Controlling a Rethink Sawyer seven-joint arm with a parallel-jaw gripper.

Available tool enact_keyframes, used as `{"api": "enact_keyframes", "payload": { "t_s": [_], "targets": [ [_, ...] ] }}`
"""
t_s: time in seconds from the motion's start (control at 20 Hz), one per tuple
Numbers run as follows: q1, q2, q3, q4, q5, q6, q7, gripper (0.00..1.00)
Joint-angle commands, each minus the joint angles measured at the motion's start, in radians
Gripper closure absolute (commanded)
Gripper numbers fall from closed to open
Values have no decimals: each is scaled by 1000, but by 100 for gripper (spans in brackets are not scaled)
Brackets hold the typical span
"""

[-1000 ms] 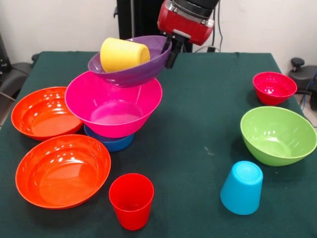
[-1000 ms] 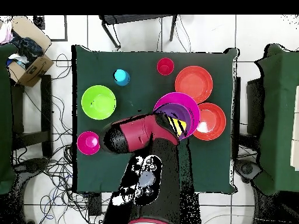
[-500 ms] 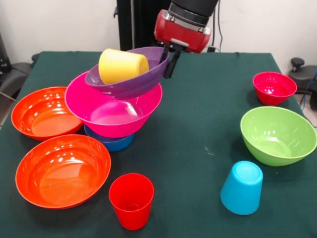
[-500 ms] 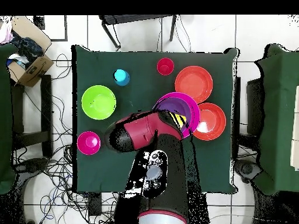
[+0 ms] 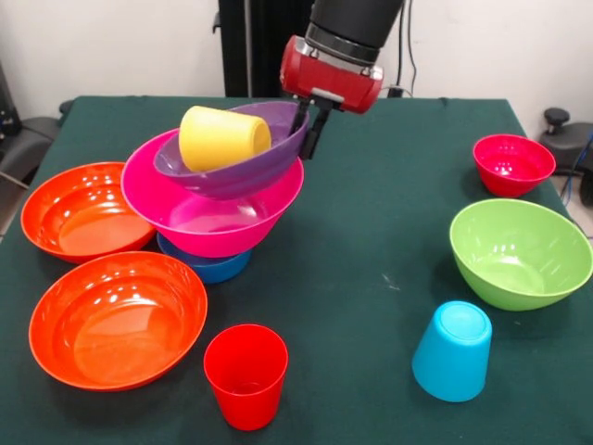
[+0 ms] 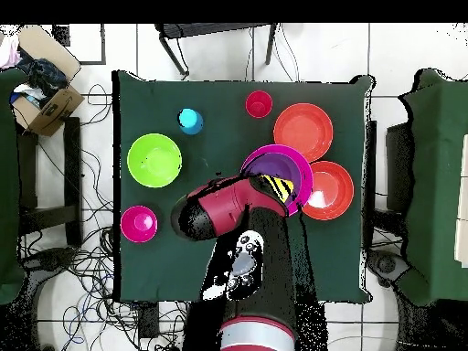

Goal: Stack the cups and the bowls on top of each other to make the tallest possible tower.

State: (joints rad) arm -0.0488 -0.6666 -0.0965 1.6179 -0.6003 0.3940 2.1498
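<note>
My gripper (image 5: 308, 127) is shut on the right rim of the wide purple bowl (image 5: 243, 171), one finger inside and one outside. A yellow cup (image 5: 222, 137) lies on its side in that bowl. The purple bowl is tilted and is held partly inside the large magenta bowl (image 5: 208, 221), which sits on a small blue bowl (image 5: 209, 267); these make the tower. In the overhead view the arm (image 6: 224, 210) covers part of the tower's purple bowl (image 6: 285, 168). A red cup (image 5: 246, 375) stands upright at the front. A light blue cup (image 5: 452, 350) stands upside down.
Two large orange bowls (image 5: 82, 209) (image 5: 116, 320) lie left of the tower. A lime green bowl (image 5: 519, 252) and a small crimson bowl (image 5: 512, 164) sit at the right. In the overhead view chairs and a cardboard box (image 6: 41, 96) surround the table (image 6: 228, 274).
The gripper has moved down and left with the purple bowl, lowering it from above the magenta bowl and is still lowering it into it. The yellow cup stayed in the bowl.
</note>
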Motion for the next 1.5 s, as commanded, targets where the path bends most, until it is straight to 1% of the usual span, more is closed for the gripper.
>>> {"api": "enact_keyframes", "payload": {
  "t_s": [0.05, 0.25, 0.55, 0.95, 1.5],
  "targets": [
    [17, 70, 62, -33, -78, -61, -27, 100],
    [24, 71, 54, -28, -75, -63, -22, 100],
    [16, 79, 45, -29, -87, -71, -33, 100],
    [5, 70, 45, -23, -93, -54, -47, 100],
    [1, 83, 43, -41, -113, -60, -43, 100]
  ]
}}
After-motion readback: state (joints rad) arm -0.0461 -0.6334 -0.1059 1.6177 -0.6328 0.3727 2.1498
